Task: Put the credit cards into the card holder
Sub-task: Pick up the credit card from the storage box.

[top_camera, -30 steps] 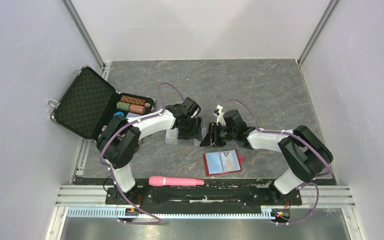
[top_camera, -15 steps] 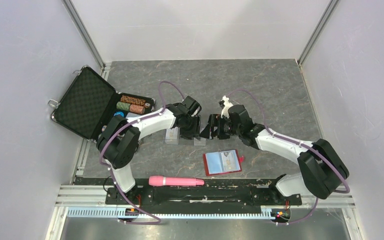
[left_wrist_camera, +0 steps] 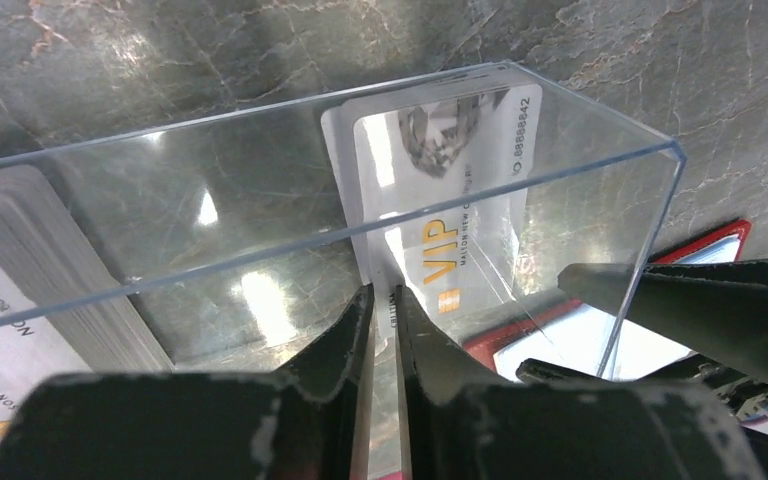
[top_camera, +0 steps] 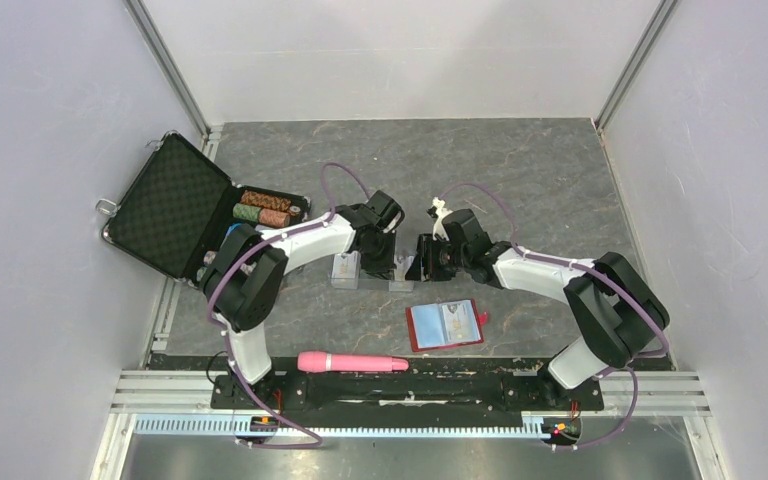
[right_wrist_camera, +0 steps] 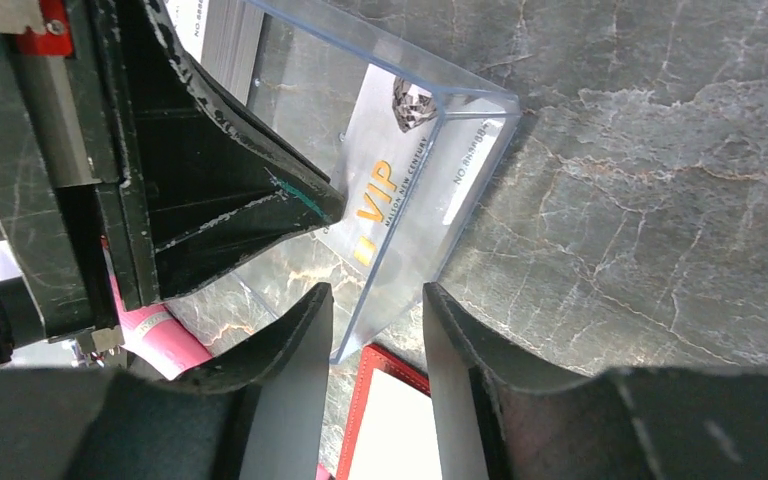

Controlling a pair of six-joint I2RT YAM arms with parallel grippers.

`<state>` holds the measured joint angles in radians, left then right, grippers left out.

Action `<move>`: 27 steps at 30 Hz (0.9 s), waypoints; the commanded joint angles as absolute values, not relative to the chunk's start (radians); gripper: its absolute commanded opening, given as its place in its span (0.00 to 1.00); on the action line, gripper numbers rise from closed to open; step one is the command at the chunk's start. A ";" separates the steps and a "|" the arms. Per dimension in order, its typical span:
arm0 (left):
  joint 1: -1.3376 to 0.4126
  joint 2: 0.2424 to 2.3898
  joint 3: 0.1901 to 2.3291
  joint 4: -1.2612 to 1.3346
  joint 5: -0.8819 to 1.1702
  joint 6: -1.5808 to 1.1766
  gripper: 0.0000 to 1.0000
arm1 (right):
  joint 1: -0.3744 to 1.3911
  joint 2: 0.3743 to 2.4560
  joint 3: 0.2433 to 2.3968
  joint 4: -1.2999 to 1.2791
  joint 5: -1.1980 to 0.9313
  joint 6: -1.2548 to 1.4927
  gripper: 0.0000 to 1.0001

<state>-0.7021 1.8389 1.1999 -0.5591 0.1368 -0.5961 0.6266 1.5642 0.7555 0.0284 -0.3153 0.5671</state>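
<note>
A clear plastic case (left_wrist_camera: 260, 190) lies on the table and holds the credit cards. One pale card (left_wrist_camera: 450, 170) with gold "VIP" lettering stands on edge inside it. My left gripper (left_wrist_camera: 380, 292) reaches down into the case and is shut on that card's near edge. A stack of further cards (left_wrist_camera: 10, 290) leans at the case's left end. My right gripper (right_wrist_camera: 377, 295) is open, its fingers either side of the case's end wall (right_wrist_camera: 400, 280) without visibly touching it. The red card holder (top_camera: 445, 325) lies open near the front, pale pockets up.
An open black briefcase (top_camera: 175, 205) with rows of chips (top_camera: 265, 208) sits at the left wall. A pink cylinder (top_camera: 352, 361) lies along the front edge by the arm bases. Both arms meet over the case (top_camera: 345, 272) in mid-table.
My left jaws have closed from wide onto the standing card. My right jaws widened, then narrowed around the case's end wall, while the right arm swung out and came back.
</note>
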 commanded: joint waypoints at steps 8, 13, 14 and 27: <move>-0.723 1.861 1.282 -0.659 0.021 -0.511 0.48 | 0.637 1.563 0.781 0.016 -0.291 0.535 0.36; -0.735 1.883 1.293 -0.657 0.035 -0.507 0.36 | 0.638 1.562 0.775 0.020 -0.293 0.538 0.36; -0.738 1.886 1.295 -0.653 0.037 -0.508 0.33 | 0.640 1.562 0.773 0.020 -0.294 0.540 0.36; -0.755 1.893 1.333 -0.649 0.054 -0.516 0.04 | 0.641 1.559 0.762 0.020 -0.294 0.540 0.35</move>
<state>-0.7418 1.8828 1.2968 -0.6731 0.0494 -0.5480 0.6334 1.5642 0.7601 0.0315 -0.3149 0.5594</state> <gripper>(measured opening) 0.052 0.352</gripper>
